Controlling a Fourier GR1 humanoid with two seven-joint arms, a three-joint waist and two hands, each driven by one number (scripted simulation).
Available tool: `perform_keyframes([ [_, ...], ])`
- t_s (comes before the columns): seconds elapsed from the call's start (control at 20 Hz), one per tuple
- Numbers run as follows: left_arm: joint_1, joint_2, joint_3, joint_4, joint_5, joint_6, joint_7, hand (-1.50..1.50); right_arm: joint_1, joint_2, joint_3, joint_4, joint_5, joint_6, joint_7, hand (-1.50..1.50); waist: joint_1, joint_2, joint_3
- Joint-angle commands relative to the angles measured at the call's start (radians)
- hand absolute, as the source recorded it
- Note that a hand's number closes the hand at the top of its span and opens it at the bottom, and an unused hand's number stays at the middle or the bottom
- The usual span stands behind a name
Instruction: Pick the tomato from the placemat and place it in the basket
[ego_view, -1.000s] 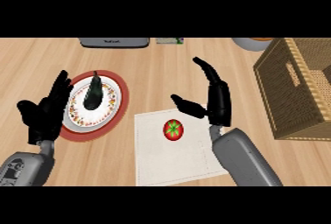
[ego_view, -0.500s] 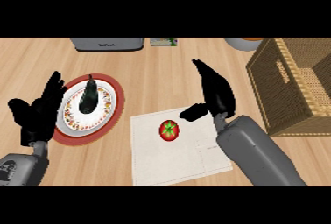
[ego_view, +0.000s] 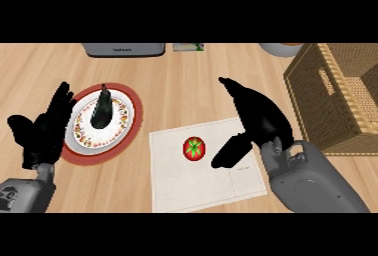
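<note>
Here the tomato (ego_view: 194, 148) on the placemat (ego_view: 203, 170) lies just left of my open, empty right hand (ego_view: 257, 120), the nearer one.

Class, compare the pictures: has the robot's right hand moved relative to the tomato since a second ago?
Yes. The right hand has closed in on the tomato on the placemat; its thumb now lies just beside it.

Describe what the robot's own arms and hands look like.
Each forearm is a smooth grey casing, and each ends in a glossy black robot hand with slim fingers and a thumb: the left robot hand and the right robot hand. No cables or sleeves show. A small dark marking sits on the left forearm.
</note>
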Motion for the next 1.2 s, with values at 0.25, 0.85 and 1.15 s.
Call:
perform_keyframes([
  [0.25,0.005,-0.036,0.023,-0.067,-0.051,-0.007,0.041,0.0,0.137,0.045,-0.061,-0.074,0.099,-0.031,-0.03,-1.5,0.02,0.011,0.002],
  [0.85,-0.045,-0.118,0.08,0.105,-0.092,-0.079,-0.064,0.0,0.264,0.232,0.036,0.02,0.314,-0.134,-0.172,-1.5,0.02,0.012,0.001],
  [1.15,-0.037,-0.082,0.13,0.017,-0.107,-0.124,0.007,0.0,0.32,0.244,0.02,0.092,0.405,-0.182,-0.312,-1.5,0.022,0.012,0.002],
])
